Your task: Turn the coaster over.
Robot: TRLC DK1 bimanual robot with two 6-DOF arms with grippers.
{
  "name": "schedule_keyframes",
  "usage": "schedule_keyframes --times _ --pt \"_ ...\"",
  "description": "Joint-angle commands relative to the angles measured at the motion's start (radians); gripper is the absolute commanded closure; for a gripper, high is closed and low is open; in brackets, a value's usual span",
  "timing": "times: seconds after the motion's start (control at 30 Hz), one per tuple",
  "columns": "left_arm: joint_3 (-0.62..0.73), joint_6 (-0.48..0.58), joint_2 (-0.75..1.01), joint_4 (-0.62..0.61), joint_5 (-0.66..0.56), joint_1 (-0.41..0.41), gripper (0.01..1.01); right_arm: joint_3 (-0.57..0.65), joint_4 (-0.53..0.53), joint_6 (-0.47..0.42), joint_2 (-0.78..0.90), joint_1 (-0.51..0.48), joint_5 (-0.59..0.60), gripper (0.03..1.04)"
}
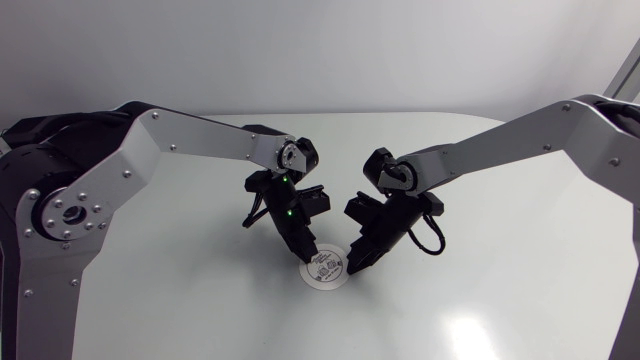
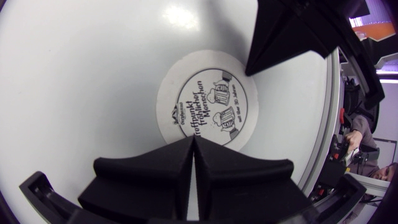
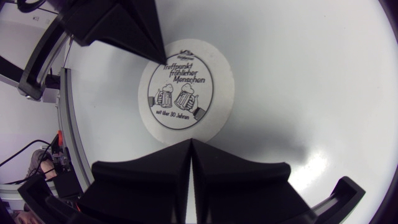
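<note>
1. Coaster (image 1: 326,268): round, white, with a black-ringed print of two mugs facing up. It is lying flat on the bench (image 1: 480,300), toward the front and between the two tool tips.
2. Left tool (image 2: 194,140): its fingers are pressing together with nothing between them. It is pointing down at the coaster's rim on its own side. Contact cannot be told.
3. Right tool (image 3: 190,142): its fingers are likewise closed together and holding nothing. Its tip is sitting at the opposite rim.
4. Left arm (image 1: 190,135) and right arm (image 1: 500,145): they are angling in from the two sides and meeting over the bench's middle.
</note>
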Motion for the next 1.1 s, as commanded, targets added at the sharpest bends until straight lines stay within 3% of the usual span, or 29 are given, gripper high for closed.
schedule_keyframes --times 0.0,0.27,0.53,0.6,0.67,0.73,0.8,1.07 --pt "-0.098 0.027 0.040 -0.029 -0.010 -0.042 1.005 0.024 -0.021 -0.027 0.057 -0.019 0.034 1.02" --pt "-0.142 0.021 -0.007 -0.025 0.018 -0.073 1.005 0.153 -0.041 -0.025 0.146 -0.017 0.022 1.02" --pt "-0.118 0.007 -0.050 -0.018 0.021 -0.058 1.005 0.061 -0.041 -0.014 -0.049 -0.034 -0.021 1.02" --pt "-0.112 0.007 -0.055 -0.017 0.021 -0.051 1.005 0.034 -0.042 -0.013 -0.093 -0.046 -0.021 0.83" --pt "-0.112 0.005 -0.055 -0.011 0.021 -0.051 1.007 0.015 -0.050 -0.010 -0.101 -0.060 -0.023 0.44" --pt "-0.112 0.002 -0.047 -0.003 0.021 -0.051 1.005 -0.003 -0.042 -0.010 -0.096 -0.069 -0.021 0.16" --pt "-0.110 0.001 -0.040 -0.002 0.021 -0.051 1.005 -0.017 -0.036 -0.008 -0.078 -0.080 -0.021 0.11" --pt "-0.116 -0.008 -0.038 0.017 0.021 -0.061 1.005 -0.037 -0.005 -0.001 0.025 -0.068 -0.061 0.12"
